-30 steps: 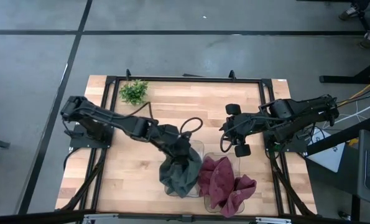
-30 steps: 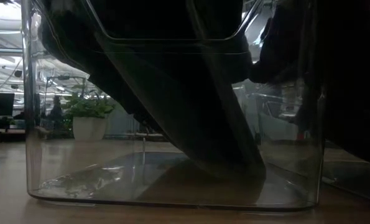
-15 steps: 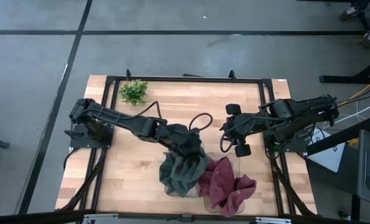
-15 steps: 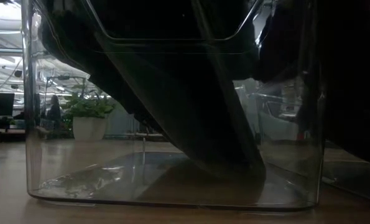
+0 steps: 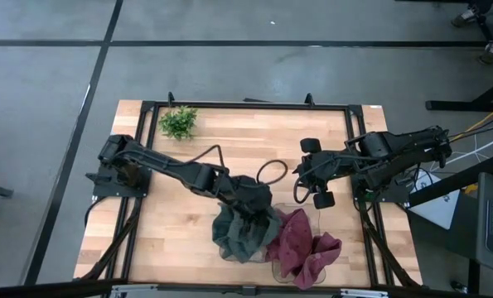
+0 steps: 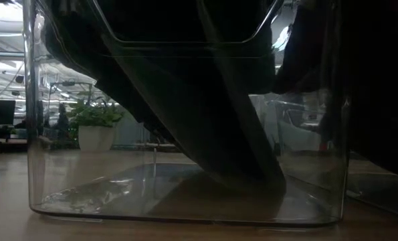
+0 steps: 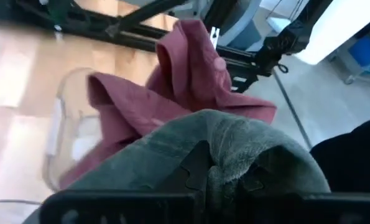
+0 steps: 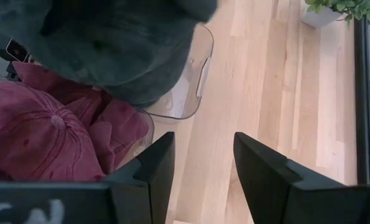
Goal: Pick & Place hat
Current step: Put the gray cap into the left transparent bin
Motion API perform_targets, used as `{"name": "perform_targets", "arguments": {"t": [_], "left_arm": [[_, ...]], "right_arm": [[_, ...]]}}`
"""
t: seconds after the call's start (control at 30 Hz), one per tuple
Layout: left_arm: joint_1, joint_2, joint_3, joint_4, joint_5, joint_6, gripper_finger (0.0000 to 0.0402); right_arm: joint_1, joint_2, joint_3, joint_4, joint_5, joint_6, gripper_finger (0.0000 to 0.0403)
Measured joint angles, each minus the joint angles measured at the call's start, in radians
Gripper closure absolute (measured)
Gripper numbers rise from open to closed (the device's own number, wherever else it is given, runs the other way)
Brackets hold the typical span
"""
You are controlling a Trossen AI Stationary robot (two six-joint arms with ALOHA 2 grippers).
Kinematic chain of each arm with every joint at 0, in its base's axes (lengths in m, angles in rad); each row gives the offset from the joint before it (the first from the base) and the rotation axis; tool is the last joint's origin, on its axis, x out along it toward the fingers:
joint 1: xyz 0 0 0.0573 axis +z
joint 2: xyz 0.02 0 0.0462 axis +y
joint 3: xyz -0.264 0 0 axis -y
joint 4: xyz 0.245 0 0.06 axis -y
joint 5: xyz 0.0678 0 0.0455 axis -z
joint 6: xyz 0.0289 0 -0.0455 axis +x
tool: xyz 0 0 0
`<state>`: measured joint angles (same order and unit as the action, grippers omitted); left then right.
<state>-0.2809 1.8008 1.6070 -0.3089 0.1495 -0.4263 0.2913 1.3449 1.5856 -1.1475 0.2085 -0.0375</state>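
Note:
A grey-green hat hangs into a clear bin near the table's near edge. In the low view its dark lower end touches the bin floor. My left gripper is above it, shut on its upper part. The hat fills the bottom of the left wrist view and hides most of the fingers. A maroon hat lies heaped in a second clear bin to its right. My right gripper waits open, farther back and to the right; its own view shows bare wood between the fingers. My left gripper holds the grey-green hat by a bunched fold at its top, coming from above and from the table's left. Cloth wraps over the fingers, so whether it is one layer or several does not show. The hat hangs below the fingers, its lower end on the bin floor.
A small potted plant stands at the far left of the table. A black cable loop lies between the two grippers. The bin's rim and handle sit right of the grey-green hat. Bare wood spreads across the table's middle and left.
My left gripper has moved toward the table's right and a little toward the near edge, staying shut on the grey-green hat. The hat's upper part has shifted right with it, toward the maroon hat, while its lower end has stayed in the bin.

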Motion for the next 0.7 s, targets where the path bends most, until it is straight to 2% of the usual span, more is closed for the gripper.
{"name": "perform_targets", "arguments": {"t": [0.23,0.43,0.7], "left_arm": [[-0.013,0.029,0.0,0.002,-0.016,-0.096,0.0387],[-0.023,0.03,0.0,-0.009,-0.047,-0.112,0.0387],[-0.037,0.056,-0.003,-0.114,-0.03,-0.198,0.0388]], "right_arm": [[-0.004,0.0,0.0,-0.002,0.0,0.0,0.024],[-0.004,0.0,0.0,-0.002,-0.001,0.002,0.024],[-0.004,0.0,0.0,-0.002,-0.002,0.003,0.024]]}}
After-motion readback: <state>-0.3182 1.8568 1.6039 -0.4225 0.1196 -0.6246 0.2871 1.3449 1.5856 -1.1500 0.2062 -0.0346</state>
